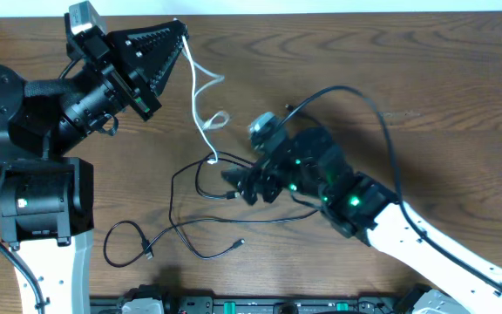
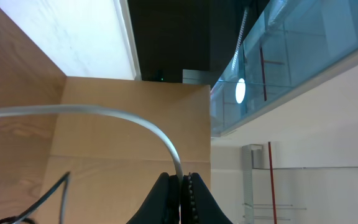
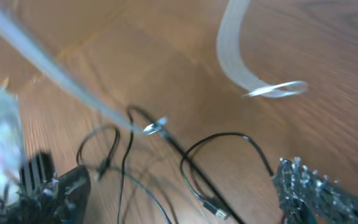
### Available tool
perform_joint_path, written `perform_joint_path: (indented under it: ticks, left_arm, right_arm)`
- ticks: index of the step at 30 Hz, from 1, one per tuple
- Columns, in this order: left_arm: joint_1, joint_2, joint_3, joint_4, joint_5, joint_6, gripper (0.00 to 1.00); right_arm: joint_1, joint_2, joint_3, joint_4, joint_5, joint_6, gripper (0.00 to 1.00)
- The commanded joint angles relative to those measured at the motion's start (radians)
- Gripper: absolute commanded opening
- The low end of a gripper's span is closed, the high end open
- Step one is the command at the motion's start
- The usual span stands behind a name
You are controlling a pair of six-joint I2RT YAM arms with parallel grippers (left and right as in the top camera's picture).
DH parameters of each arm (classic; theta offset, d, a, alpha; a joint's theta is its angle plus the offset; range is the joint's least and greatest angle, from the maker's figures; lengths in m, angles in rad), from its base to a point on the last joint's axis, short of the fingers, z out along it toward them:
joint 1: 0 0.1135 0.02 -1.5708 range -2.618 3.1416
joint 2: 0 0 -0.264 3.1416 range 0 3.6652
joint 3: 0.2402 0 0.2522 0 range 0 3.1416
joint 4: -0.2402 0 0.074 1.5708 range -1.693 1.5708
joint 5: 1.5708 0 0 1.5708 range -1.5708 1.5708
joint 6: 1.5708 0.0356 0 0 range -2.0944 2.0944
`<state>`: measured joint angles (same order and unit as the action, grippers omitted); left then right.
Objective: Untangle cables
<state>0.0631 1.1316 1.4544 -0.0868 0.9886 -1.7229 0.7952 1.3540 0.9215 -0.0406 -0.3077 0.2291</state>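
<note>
The white cable (image 2: 123, 115) is clamped partway along between the closed fingers of the left end effector (image 2: 180, 186), which is held raised over the far left part of the counter (image 1: 425, 78). From that grip the cable is seen in the overhead view hanging down in loose kinks toward the middle of the counter, where its lower end meets the black cables (image 1: 172, 201). The black cables are spread flat on the wood in several loose loops. They reach from the meeting point toward the near edge, and small plugs are visible at two free ends there. Whether the white cable is knotted into them or only touching them cannot be told.

The right end effector (image 3: 179, 177) is held low just to the right of that meeting point. Its fingers are spread wide apart and nothing is gripped. Black loops are seen on the counter beneath the gap between its fingers.
</note>
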Motion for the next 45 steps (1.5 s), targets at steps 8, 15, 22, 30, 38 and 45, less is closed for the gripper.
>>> perform_joint_path:
  ticks: [8, 15, 22, 30, 38, 45]
  left_arm:
    - [-0.003, -0.002, 0.018, 0.005, -0.001, 0.023, 0.07]
    - [-0.003, -0.002, 0.018, 0.005, 0.0, 0.023, 0.07]
    - [-0.003, -0.002, 0.018, 0.005, 0.018, 0.023, 0.07]
    - [-0.003, -0.002, 0.018, 0.006, 0.017, -0.149, 0.07]
    - [0.003, 0.002, 0.018, 0.023, -0.059, -0.12, 0.08]
    - [0.073, 0.021, 0.018, 0.017, -0.152, -0.02, 0.08]
  right_arm:
    - [0.053, 0.047, 0.0, -0.017, 0.019, -0.274, 0.87]
    - [0.046, 0.143, 0.0, 0.025, 0.081, -0.311, 0.73]
    - [0.045, 0.19, 0.0, 0.098, 0.086, -0.306, 0.01]
    - [0.013, 0.19, 0.0, 0.015, 0.209, -0.086, 0.01]
    - [0.005, 0.195, -0.002, -0.122, 0.338, 0.011, 0.01]
    - [-0.002, 0.148, -0.002, -0.173, 0.343, 0.144, 0.01]
